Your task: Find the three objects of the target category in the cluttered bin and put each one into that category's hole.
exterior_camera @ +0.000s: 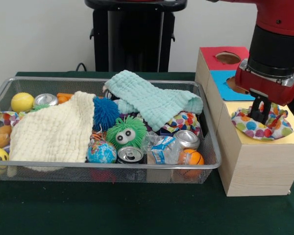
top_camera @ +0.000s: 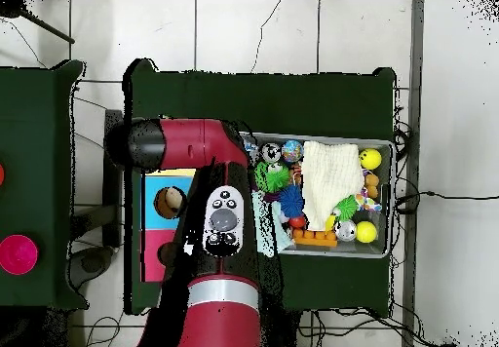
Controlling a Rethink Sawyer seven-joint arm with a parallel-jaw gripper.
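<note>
Left to right: at the tabletop's left you see the wire bin point(exterior_camera: 5, 88), crowded with a cream cloth point(exterior_camera: 54, 129), a mint cloth point(exterior_camera: 154, 100), balls and cans; a second dotted cloth point(exterior_camera: 185, 120) shows near its right wall. At the right edge stands the wooden sorting box point(exterior_camera: 255, 161). Over its yellow panel the gripper point(exterior_camera: 260, 113) presses a polka-dot cloth point(exterior_camera: 262, 125), jaws apparently pinched on its centre. The risk, as you may judge it: the spread fabric bridges the hole, snags on the jaws, and lifts back out.
</note>
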